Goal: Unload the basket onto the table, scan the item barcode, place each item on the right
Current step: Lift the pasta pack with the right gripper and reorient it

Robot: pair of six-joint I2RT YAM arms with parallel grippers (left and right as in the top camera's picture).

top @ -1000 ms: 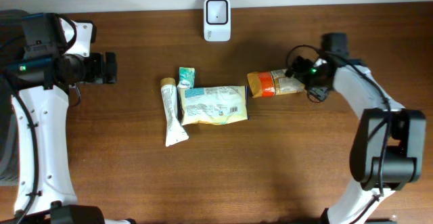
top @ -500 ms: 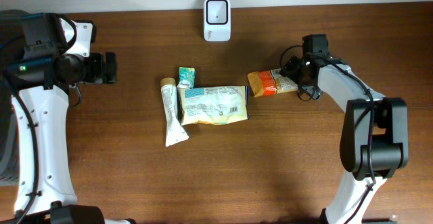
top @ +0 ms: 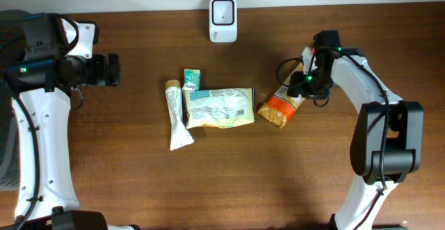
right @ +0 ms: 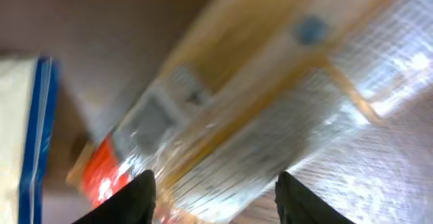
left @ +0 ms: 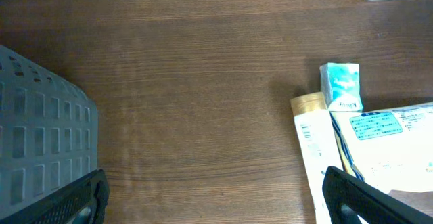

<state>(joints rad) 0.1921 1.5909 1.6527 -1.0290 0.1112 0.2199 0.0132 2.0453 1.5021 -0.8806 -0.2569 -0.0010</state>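
Our right gripper (top: 299, 87) straddles the packet (top: 277, 110) right of the pouch (top: 219, 107), grip unclear, left gripper (top: 116, 70) wide, empty

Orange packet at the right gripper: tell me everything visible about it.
The orange snack packet is a flat pouch: an orange band near each end, clear crinkled film over pale tan contents and a printed label between; any print is too blurred to read. It sits diagonally over the wooden table, one orange end close to the pale yellow pouch, contact unclear, clear middle part at the right gripper. In the wrist view the fingers straddle it; whether they pinch it is unclear.
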